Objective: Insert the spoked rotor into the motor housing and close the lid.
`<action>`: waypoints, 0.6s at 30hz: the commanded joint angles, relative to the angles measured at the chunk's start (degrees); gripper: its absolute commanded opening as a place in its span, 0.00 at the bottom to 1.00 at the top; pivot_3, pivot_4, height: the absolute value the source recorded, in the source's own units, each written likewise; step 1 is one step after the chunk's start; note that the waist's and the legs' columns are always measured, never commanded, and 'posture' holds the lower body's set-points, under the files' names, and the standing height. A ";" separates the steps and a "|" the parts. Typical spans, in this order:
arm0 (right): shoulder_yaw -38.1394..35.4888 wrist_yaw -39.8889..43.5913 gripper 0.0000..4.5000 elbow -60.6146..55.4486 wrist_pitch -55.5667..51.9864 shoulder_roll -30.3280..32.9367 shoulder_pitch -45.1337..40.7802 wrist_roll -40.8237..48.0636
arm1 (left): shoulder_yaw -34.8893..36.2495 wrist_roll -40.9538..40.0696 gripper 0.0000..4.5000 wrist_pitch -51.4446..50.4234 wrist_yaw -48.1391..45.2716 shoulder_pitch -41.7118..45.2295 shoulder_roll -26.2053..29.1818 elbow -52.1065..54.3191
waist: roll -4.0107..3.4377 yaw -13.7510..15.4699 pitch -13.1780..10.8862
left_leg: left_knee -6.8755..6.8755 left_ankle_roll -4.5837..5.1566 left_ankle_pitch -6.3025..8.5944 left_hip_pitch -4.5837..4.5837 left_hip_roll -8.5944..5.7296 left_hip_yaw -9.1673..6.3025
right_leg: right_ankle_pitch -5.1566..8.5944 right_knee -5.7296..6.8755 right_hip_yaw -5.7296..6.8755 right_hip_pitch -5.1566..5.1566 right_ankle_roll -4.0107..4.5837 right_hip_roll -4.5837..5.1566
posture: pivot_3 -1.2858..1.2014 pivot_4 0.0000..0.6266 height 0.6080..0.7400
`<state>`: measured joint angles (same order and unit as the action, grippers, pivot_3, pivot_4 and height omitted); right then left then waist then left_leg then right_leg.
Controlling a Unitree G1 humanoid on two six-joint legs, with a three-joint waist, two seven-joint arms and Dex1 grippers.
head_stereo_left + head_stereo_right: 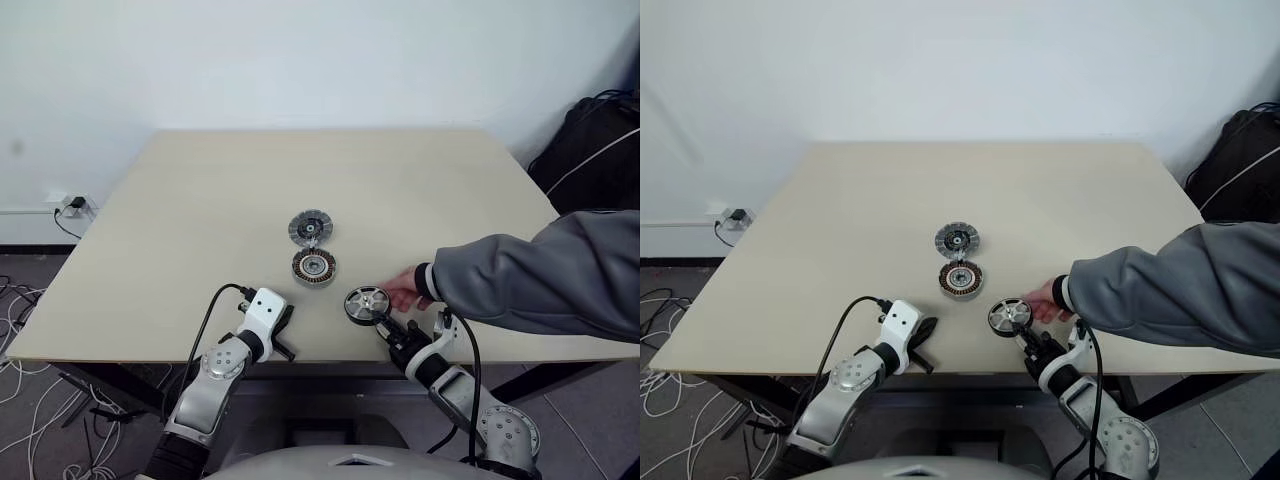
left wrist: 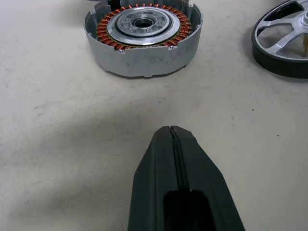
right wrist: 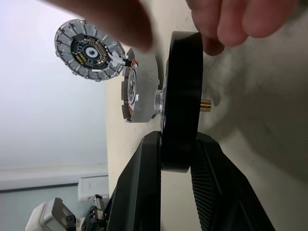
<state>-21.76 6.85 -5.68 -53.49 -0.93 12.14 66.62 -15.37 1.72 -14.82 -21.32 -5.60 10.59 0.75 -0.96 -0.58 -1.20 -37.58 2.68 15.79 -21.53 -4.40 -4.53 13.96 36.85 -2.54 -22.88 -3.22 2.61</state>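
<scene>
Three motor parts on the beige tabletop (image 1: 200, 220)

The silver open-spoked rotor with black rim (image 1: 366, 304) is held near the front edge between black fingers (image 3: 144, 192). The round grey housing with copper windings (image 1: 314, 267) lies flat mid-table, the grey segmented lid disc (image 1: 310, 228) just behind it.

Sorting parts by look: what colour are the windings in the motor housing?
Copper-orange, ringing the silver centre of the motor housing; clearest in the left wrist view.
</scene>
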 commanded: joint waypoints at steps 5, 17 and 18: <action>2.07 1.35 0.20 -3.67 2.40 -0.35 -0.57 -0.21 | -0.03 -0.15 0.00 0.31 -0.27 0.74 0.00 1.73 | -0.02 -0.03 0.00 | -0.04 0.00 0.00 0.00 0.00 0.00 | -0.01 0.01 0.00 0.01 -0.02 0.00 | 0.52 0.00 1.00; 3.61 0.93 0.48 -3.19 4.11 0.34 -2.24 -0.83 | 0.08 -0.17 0.00 0.50 -0.10 0.66 0.00 1.70 | -0.03 0.02 -0.01 | -0.04 0.01 0.00 -0.01 0.00 0.00 | -0.06 0.02 0.00 -0.02 0.06 -0.01 | 0.52 0.00 1.00; 3.61 0.84 0.56 -3.18 4.11 0.37 -2.20 -0.83 | 0.11 -0.19 0.00 0.48 -0.08 0.64 -0.01 1.67 | -0.03 0.02 -0.01 | -0.04 0.01 0.00 -0.01 0.00 0.00 | -0.08 0.02 0.00 -0.01 0.10 -0.01 | 0.52 0.00 1.00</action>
<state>-18.21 7.50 -7.44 -50.10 -0.59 10.47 65.33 -15.46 1.72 -14.81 -21.34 -5.60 10.61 0.75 -1.00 -0.56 -1.21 -37.62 2.69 15.79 -21.54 -4.41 -4.53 13.87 36.86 -2.54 -22.89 -3.12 2.60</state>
